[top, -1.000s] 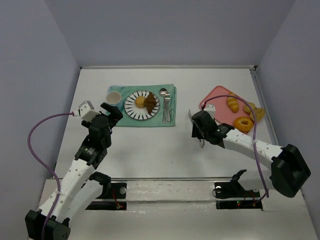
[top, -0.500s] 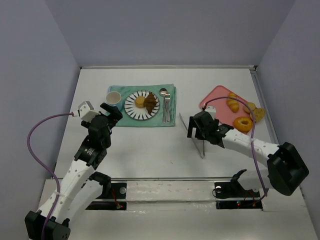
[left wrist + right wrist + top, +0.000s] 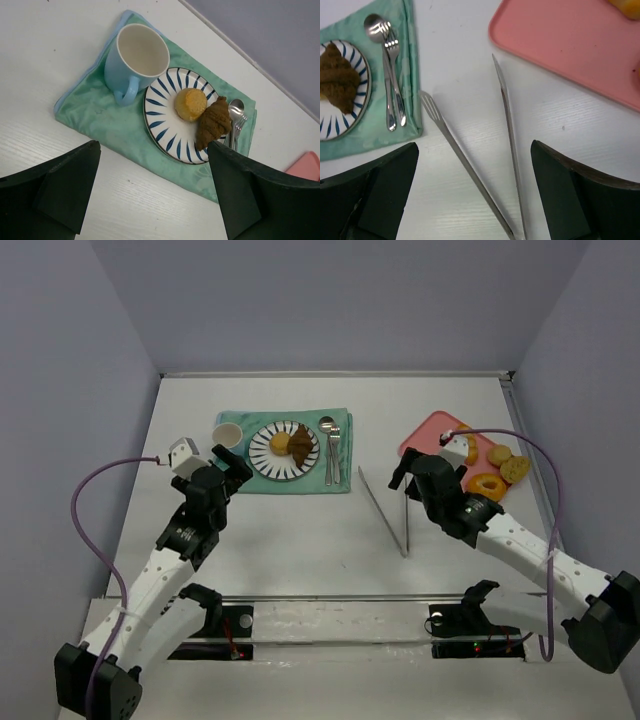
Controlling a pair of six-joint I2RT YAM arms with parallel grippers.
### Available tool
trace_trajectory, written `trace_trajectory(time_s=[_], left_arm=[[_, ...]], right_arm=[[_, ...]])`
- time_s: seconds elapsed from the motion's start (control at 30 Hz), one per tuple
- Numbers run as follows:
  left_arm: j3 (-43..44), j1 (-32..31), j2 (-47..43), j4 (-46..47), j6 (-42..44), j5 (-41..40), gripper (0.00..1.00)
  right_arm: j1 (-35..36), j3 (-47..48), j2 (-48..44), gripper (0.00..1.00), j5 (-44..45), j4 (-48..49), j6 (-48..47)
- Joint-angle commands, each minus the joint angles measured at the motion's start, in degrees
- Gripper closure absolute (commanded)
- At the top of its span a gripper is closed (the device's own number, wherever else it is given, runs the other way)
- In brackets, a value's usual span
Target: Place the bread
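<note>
A round bun (image 3: 280,443) and a dark croissant (image 3: 301,441) lie on the blue-striped plate (image 3: 258,456), which sits on a green cloth (image 3: 340,483). The left wrist view shows the same bun (image 3: 191,104) and croissant (image 3: 214,122). More bread, including a ring doughnut (image 3: 487,486), rests on the pink tray (image 3: 432,430). Metal tongs (image 3: 381,508) lie spread on the table. My right gripper (image 3: 412,476) hovers open above the tongs (image 3: 468,167), apart from them. Near the cloth's front edge my left gripper (image 3: 228,468) is open and holds nothing.
A pale blue cup (image 3: 228,434) stands on the cloth left of the plate. A spoon and fork (image 3: 330,445) lie to the plate's right. Purple walls close in the table at the back and on both sides.
My right gripper has opened and let go of the tongs, which now lie spread on the table. It has risen and drawn back toward the tray. The left arm shifted slightly.
</note>
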Motion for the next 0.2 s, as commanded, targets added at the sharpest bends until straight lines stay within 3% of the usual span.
trace_trajectory(time_s=[0.0,0.17], left_arm=[[2.96,0.48,3.46,3.83,2.57,4.09,0.01],[4.12,0.4,6.18,3.56,2.67,4.89,0.01]], right_arm=[[0.06,2.02,-1.75,0.0,11.5,4.69,4.7],[0.06,0.44,-0.53,0.0,11.06,10.92,0.23]])
